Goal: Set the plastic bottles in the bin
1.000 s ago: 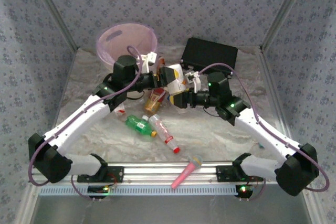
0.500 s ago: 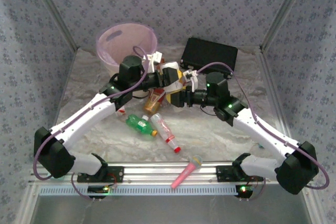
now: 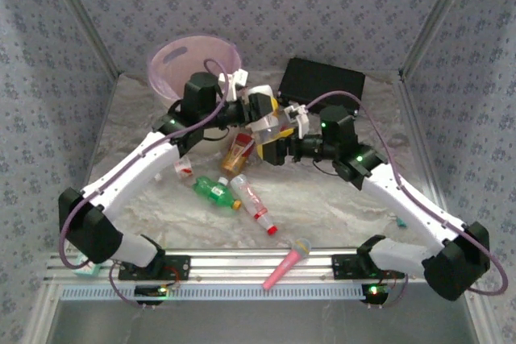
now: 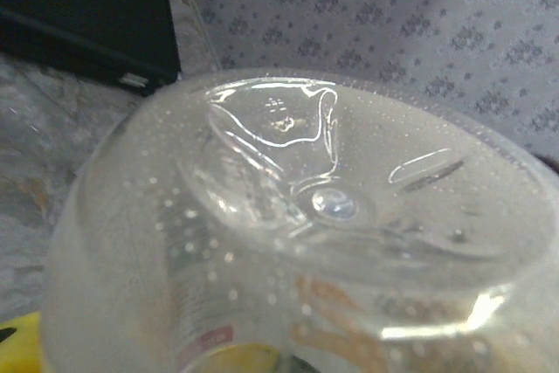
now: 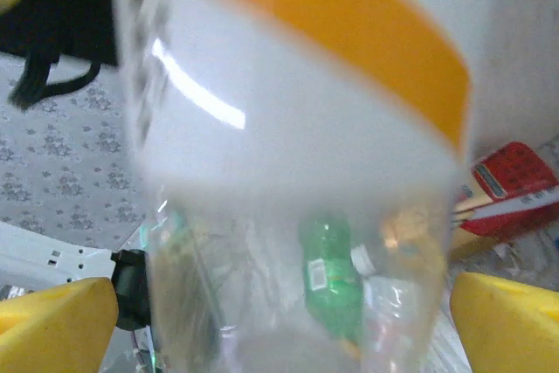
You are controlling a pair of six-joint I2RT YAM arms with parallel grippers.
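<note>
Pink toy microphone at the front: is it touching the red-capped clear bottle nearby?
Apart. The top view shows a strip of bare table between the pink toy microphone and the red-capped clear bottle.

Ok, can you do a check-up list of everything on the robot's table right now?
Surface: marbled table, bottles scattered mid-table.
Job's things: pink bin far left; big bottle up in the air between the arms; green bottle, red-capped bottle and brown bottle lying loose.
Clutter: black case right of the bin; pink microphone at the front rail.
Grippers: left gripper seems to grip the big bottle; right gripper open, fingers wide either side of it.
Cables: purple cables loop off both arms.
Surroundings: patterned walls, metal frame.
</note>
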